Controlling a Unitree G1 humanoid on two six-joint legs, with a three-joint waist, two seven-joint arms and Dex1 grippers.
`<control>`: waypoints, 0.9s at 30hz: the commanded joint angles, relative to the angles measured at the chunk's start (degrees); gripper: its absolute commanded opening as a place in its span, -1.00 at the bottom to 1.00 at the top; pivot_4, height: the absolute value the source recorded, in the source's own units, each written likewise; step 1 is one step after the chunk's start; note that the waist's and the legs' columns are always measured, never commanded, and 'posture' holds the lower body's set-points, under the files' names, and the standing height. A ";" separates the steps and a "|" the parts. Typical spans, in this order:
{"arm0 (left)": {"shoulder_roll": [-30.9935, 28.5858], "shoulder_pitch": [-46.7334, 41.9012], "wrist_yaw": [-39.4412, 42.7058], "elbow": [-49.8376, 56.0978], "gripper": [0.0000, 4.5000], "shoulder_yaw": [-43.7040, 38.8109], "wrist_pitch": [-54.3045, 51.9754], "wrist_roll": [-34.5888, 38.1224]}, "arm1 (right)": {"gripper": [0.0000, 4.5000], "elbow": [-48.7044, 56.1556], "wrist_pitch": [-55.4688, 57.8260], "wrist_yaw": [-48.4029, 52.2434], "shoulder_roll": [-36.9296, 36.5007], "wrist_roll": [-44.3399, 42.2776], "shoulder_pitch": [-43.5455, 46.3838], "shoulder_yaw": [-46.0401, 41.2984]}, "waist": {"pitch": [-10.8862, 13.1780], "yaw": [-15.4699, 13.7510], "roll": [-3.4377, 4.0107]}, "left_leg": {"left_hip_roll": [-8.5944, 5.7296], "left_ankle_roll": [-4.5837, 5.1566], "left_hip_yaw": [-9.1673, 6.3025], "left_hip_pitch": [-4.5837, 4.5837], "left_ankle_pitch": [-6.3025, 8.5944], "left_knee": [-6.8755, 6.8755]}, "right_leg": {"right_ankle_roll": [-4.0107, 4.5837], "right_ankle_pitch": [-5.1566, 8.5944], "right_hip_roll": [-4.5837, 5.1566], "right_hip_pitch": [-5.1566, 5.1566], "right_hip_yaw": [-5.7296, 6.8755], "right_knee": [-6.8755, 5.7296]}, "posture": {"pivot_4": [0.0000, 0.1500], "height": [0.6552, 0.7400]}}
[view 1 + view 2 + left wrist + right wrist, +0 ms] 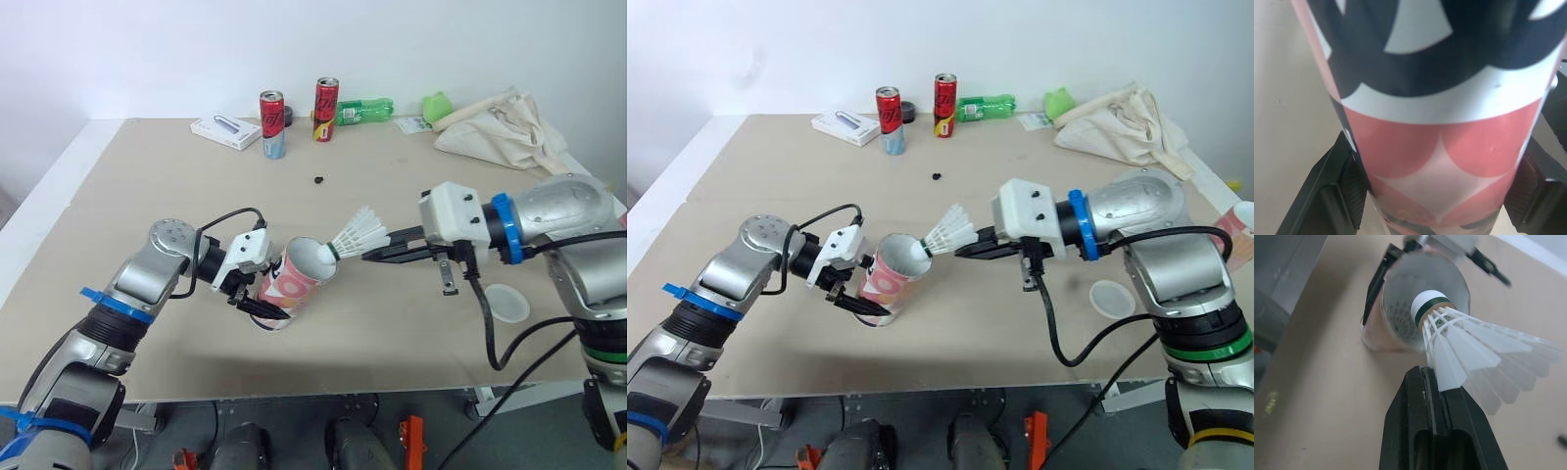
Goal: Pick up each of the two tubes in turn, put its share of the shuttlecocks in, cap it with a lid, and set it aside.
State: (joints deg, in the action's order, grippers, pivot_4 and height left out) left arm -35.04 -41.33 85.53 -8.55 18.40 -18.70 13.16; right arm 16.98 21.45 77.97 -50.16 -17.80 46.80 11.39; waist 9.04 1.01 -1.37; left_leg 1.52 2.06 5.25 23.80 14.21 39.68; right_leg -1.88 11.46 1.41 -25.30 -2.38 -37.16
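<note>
A pink, white and dark patterned tube [292, 284] is held tilted just above the table, its open mouth facing right, with my left gripper [253, 299] shut on its lower body. My right gripper [370, 256] is shut on a white shuttlecock [357, 236], gripping the feather skirt. The shuttlecock's cork tip [1426, 305] sits right at the tube's open mouth [1422, 301]. Inside the tube another shuttlecock's feathers [1397, 316] show. A round white lid [506, 303] lies on the table under my right forearm. A second tube [1238, 230] shows at the right edge.
Two red cans [272, 124] [325, 110], a green bottle [364, 110], a white box [226, 131] and a cream cloth bag [505, 128] stand along the table's far side. A small dark object [319, 179] lies mid-table.
</note>
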 commanded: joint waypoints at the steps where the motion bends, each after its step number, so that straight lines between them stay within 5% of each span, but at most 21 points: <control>1: 0.49 -1.06 -0.08 -0.34 0.43 -0.15 0.74 -0.19 | -0.99 1.41 -1.79 1.64 0.84 2.27 3.60 2.90 | 0.00 -0.07 0.00 | 0.00 0.00 -0.02 0.02 0.00 -0.01 | -0.01 0.03 -0.01 -0.01 0.00 0.00 | 1.00 0.82; 5: 0.65 -0.88 -0.07 0.00 0.43 -0.31 0.53 -0.12 | -0.99 -1.45 -3.64 2.63 3.41 4.90 7.44 6.14 | 0.00 -0.14 0.00 | -0.01 0.04 -0.05 0.11 0.04 -0.02 | 0.06 0.04 -0.01 -0.05 0.03 -0.01 | 1.00 0.82; 9: 0.56 -0.59 -0.07 0.37 0.43 -0.37 0.40 -0.13 | -0.39 -2.36 -3.01 5.23 3.55 3.93 9.05 6.45 | 0.00 -0.30 -0.01 | -0.03 0.04 -0.09 0.15 0.04 -0.02 | 0.28 -0.09 0.00 -0.05 0.07 0.00 | 1.00 0.82; 12: 0.38 -0.52 -0.04 0.42 0.43 -0.44 0.40 -0.15 | 0.28 -2.01 -0.70 5.90 3.25 1.01 9.48 4.09 | 0.00 -0.29 -0.01 | -0.03 0.04 -0.08 0.15 0.04 -0.02 | 0.28 -0.09 0.01 -0.05 0.07 0.01 | 1.00 0.82; 19: 1.01 -0.72 -0.25 0.02 0.43 -0.83 1.58 0.02 | 0.28 -0.98 4.16 5.94 -1.15 -5.00 6.29 -3.14 | 0.00 -0.35 -0.01 | -0.02 0.04 -0.11 0.15 0.04 -0.02 | 0.28 -0.09 0.01 -0.05 0.10 0.01 | 1.00 0.82; 25: 7.17 -2.02 -1.69 0.11 0.43 -4.79 2.81 5.63 | 0.28 -6.27 10.29 0.04 -3.31 -7.62 2.89 -10.21 | 0.02 -0.65 -0.04 | -0.05 0.04 -0.12 0.22 0.04 0.00 | 0.30 -0.12 0.08 -0.06 0.12 0.03 | 1.00 0.82; 27: 8.32 -1.85 -1.66 0.20 0.43 -4.80 3.39 6.08 | -0.09 -6.82 10.57 0.38 -3.30 -8.55 2.75 -10.31 | 0.03 -0.45 -0.05 | -0.04 0.04 -0.12 0.22 0.04 0.00 | 0.30 -0.11 0.05 -0.09 0.12 0.04 | 1.00 0.82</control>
State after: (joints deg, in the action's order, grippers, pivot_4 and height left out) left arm -27.09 -41.58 84.05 -10.00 15.71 -16.16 17.61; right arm 10.07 31.60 78.48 -52.68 -25.52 49.38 3.06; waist 9.07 0.56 -1.42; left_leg 1.50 2.11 5.14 24.02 14.26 39.65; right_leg -1.57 11.35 1.41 -25.42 -2.29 -37.13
